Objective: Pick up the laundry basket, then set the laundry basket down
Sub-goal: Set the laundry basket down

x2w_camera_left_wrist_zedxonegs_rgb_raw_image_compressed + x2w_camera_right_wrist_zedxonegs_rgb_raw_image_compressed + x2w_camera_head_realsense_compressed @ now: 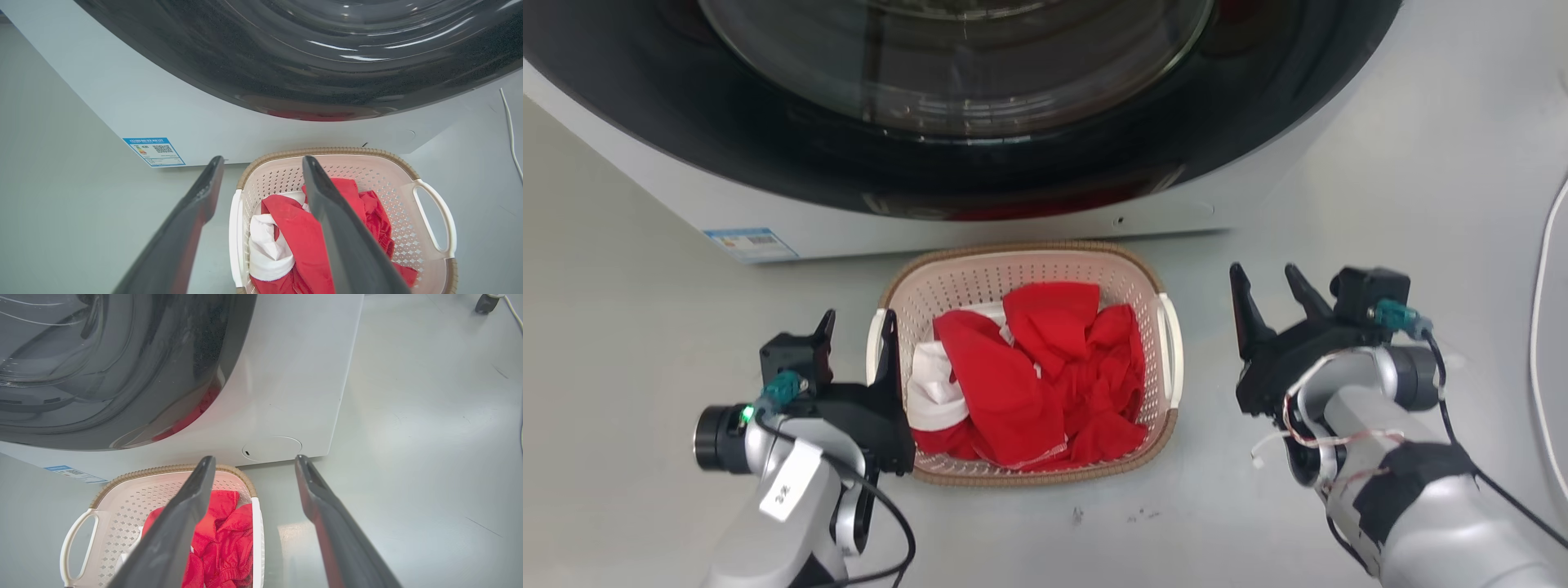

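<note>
Clearly left gripper (858, 331), spread, straddled basket's (1029, 269) left handle (873, 347) at 9 o'clock; right gripper (1267, 286), spread and empty, sat apart from right handle (1174, 351) at 3 o'clock.

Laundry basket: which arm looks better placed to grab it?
Left. The left end effector, open, straddles the left handle of the laundry basket, one finger each side; the right end effector, also open, sits clear of it.

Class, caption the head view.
Open left gripper straddles a handle of the cream perforated laundry basket; open right gripper hovers beside.
</note>
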Controlling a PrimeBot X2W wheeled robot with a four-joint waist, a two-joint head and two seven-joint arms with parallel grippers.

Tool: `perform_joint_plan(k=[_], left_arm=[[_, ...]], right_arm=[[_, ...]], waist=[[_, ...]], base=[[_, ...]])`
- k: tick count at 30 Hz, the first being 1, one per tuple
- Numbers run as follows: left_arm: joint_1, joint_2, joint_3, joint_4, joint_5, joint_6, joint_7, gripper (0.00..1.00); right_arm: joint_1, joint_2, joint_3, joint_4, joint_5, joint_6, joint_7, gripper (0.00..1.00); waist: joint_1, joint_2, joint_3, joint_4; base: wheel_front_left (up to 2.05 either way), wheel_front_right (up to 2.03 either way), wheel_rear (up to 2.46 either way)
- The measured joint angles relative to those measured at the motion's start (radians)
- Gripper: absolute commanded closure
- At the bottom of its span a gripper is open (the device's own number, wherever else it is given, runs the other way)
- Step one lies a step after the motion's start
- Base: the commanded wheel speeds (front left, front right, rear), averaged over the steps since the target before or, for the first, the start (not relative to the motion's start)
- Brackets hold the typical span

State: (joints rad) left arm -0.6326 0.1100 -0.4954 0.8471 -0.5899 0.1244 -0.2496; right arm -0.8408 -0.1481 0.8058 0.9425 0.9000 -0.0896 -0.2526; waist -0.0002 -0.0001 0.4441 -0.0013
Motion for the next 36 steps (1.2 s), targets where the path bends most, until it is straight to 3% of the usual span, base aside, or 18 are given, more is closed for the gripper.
perform_joint_plan(k=[9,25,36], left_arm=[[0.230,0.004,0.123,-0.212,0.112,0.000,0.000,0.00],[0.628,-0.010,0.248,-0.526,0.258,0.000,0.000,0.00],[0.752,-0.018,0.308,-0.682,0.313,0.000,0.000,0.00]], right_arm=[[0.244,-0.043,-0.098,-0.186,-0.088,-0.025,0.000,0.00],[0.653,-0.062,-0.250,-0.513,-0.251,-0.035,0.000,0.00],[0.825,-0.041,-0.415,-0.704,-0.409,-0.035,0.000,0.00]], waist=[[0.0001,-0.0001,-0.149,-0.002],[0.0000,-0.0001,-0.387,0.013],[0.0001,-0.0001,-0.473,0.005]], base=[[0.00,0.00,0.00],[0.00,0.00,0.00],[0.00,0.00,0.00]])
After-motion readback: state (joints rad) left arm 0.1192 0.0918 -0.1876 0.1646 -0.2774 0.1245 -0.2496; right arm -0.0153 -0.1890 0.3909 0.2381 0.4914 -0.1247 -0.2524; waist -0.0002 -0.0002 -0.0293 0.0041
